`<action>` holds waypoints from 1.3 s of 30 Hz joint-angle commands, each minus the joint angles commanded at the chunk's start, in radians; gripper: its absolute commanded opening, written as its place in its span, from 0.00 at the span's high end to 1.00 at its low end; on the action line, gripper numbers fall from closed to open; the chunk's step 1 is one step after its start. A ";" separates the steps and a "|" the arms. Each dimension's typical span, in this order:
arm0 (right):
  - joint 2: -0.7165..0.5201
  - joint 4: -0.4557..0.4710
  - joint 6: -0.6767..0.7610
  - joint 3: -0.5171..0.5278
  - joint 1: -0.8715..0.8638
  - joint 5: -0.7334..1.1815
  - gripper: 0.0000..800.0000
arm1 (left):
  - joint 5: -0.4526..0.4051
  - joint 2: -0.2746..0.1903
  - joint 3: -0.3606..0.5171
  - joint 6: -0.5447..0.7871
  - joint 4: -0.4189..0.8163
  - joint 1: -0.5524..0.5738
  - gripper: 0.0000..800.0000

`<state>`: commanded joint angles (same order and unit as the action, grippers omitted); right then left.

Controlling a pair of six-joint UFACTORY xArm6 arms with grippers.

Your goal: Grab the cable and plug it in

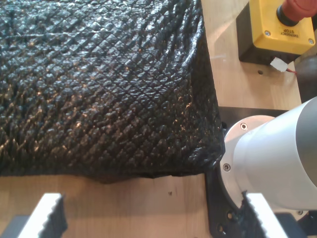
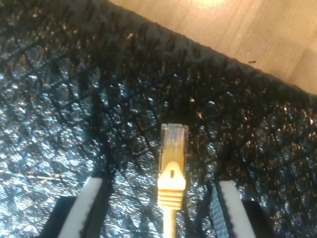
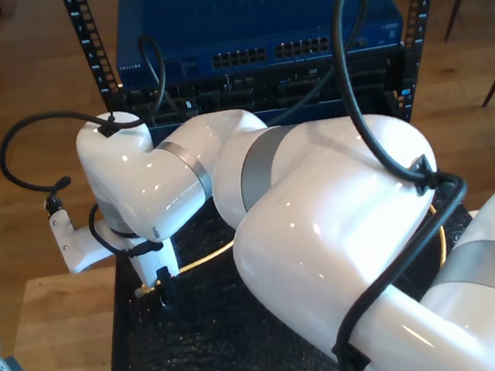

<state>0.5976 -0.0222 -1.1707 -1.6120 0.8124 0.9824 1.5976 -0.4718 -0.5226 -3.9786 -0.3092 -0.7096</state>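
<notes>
One cable [image 2: 171,171] shows — yellow, its clear plug at twelve o'clock from the boot, lying on the black textured mat [image 2: 74,124] midway between the spread jaws of my second gripper [image 2: 158,208], touching neither. In the exterior view the cable [image 3: 204,258] runs from that gripper [image 3: 162,288] toward three o'clock until the big white arm [image 3: 346,227] hides it. My first gripper [image 1: 153,218] is spread too, holding nothing, above the wooden surface [image 1: 124,203]. One yellow emergency-stop box [image 1: 280,25] is cut off. One blue switch [image 3: 253,28] sits in the rack — its ports too small to count.
</notes>
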 joint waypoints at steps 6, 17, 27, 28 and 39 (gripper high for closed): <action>-0.002 0.000 -0.002 0.000 0.000 0.000 0.46 | 0.000 0.000 0.000 0.000 0.000 0.000 0.00; -0.002 0.003 -0.002 0.005 0.003 0.000 0.56 | 0.000 0.000 0.000 0.002 0.000 0.000 0.00; -0.005 0.020 0.000 0.006 0.003 0.000 0.60 | 0.000 0.000 -0.002 0.002 0.000 0.000 0.00; -0.005 0.020 0.000 0.006 0.003 0.000 0.61 | 0.000 0.000 0.000 0.002 0.000 0.000 0.00; -0.006 0.023 0.000 0.006 0.003 -0.002 0.73 | 0.000 0.000 0.000 0.002 0.000 0.000 0.00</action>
<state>0.5915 0.0008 -1.1707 -1.6059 0.8155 0.9808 1.5976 -0.4718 -0.5226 -3.9770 -0.3092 -0.7096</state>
